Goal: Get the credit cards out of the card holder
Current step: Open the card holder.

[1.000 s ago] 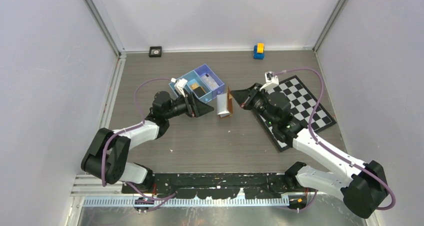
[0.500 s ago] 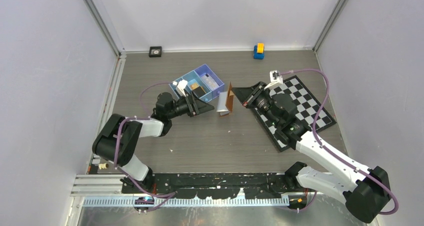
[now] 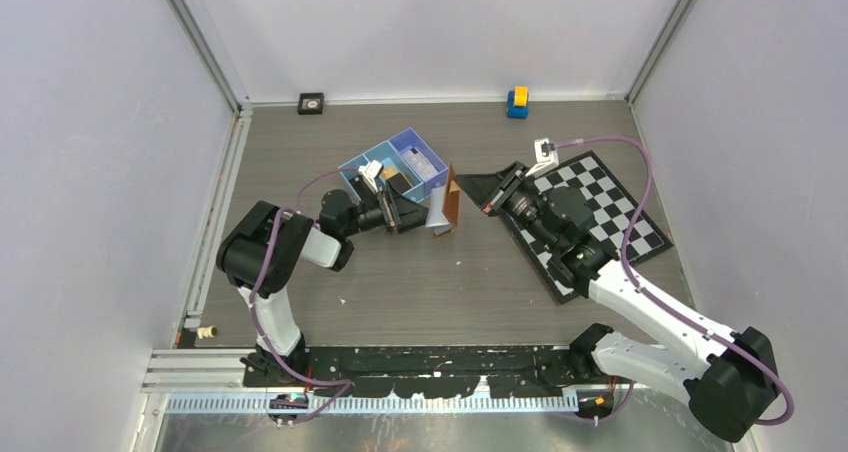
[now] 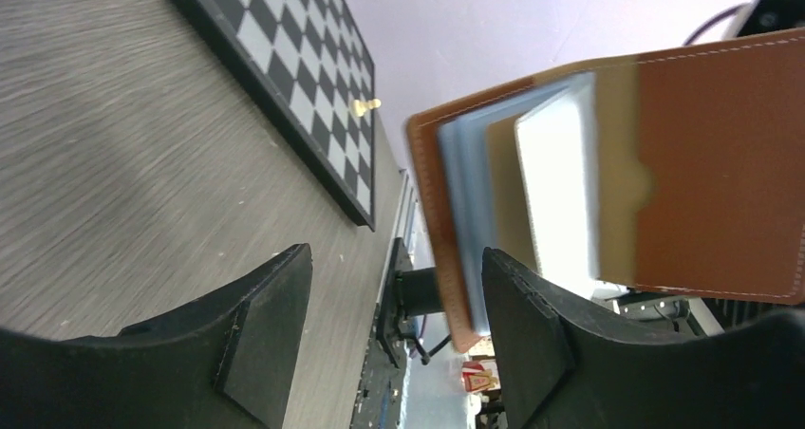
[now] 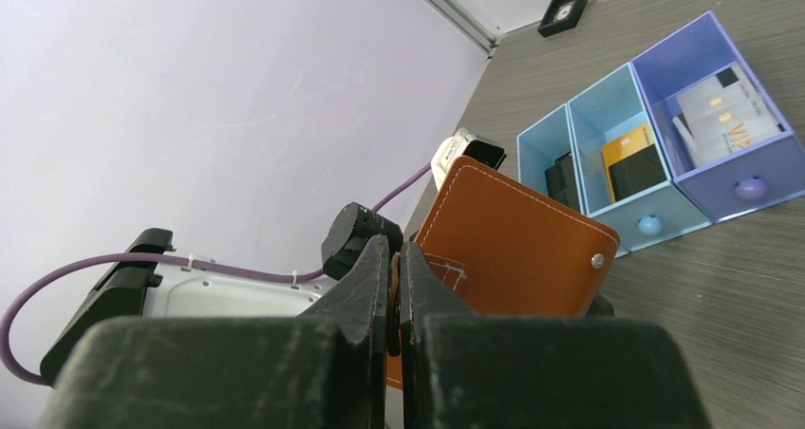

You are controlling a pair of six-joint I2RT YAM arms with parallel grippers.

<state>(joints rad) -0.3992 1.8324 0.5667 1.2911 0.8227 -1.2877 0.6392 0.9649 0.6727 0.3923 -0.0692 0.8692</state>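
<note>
**Operator:** Since one second ago, what has changed?

**Technician:** Shoulder and elbow of the left arm have swung toward the centre of the bench (image 3: pixel 400 292). The left hand (image 4: pixel 397 277) has advanced until its fingertips sit just beside the card holder (image 5: pixel 513 249). The holder has shifted slightly toward the blue tray (image 3: pixel 395 162). The right arm has barely moved over the chequered board (image 3: pixel 600 212).

**Operator:** Why is the holder held on edge?

**Technician:** The right hand (image 5: pixel 396 258) is clamped on the outer flap. This keeps the holder upright and open, with the pocket side facing the left arm. It also presents the holder's clear plastic sleeves.

**Operator:** Left hand condition?

**Technician:** Fingers are spread wide with nothing gripped, and the plastic sleeves lie just beyond the gap. The probable next step is to close in and pinch a card. Several cards already lie in the blue tray.
</note>
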